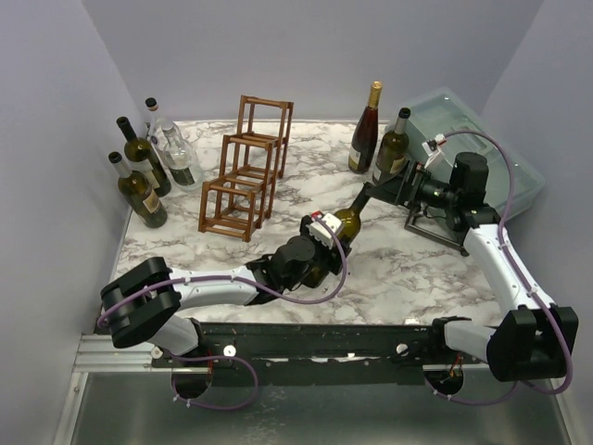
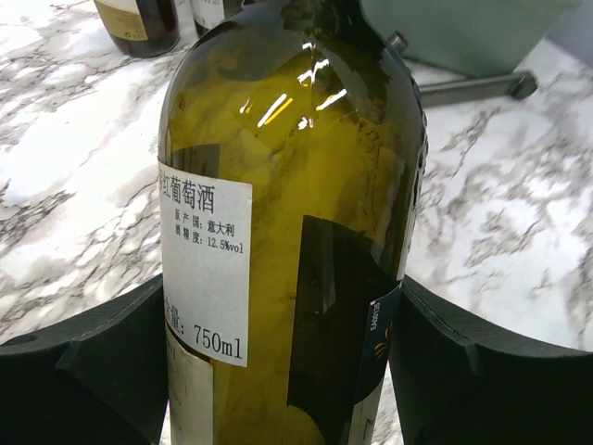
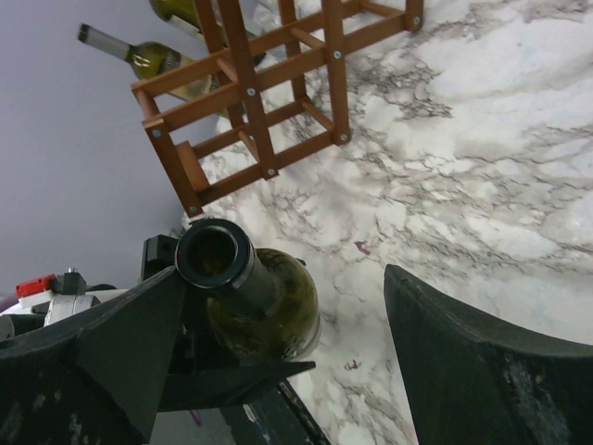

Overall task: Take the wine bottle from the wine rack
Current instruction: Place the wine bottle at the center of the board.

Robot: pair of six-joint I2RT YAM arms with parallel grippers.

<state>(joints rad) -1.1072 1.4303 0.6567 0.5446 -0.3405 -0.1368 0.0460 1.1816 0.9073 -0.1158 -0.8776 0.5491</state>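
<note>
1. The wine rack (image 1: 246,176) is at the left of the bench (image 1: 417,269). Its cells look empty, so I'd call the pull-out done.
2. The left hand (image 1: 320,244) is pinching the wine bottle (image 1: 345,222) by its body, clear of the rack.
3. The right hand (image 1: 369,197) is spread around the neck. Probably only taking over the bottle and setting it down are left.

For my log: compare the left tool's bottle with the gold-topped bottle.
The held bottle leans in the left tool; the gold-topped bottle stands upright, free. The held bottle is olive-green, uncapped; the gold-topped one darker, foil-sealed. Both are off the wine rack.
</note>
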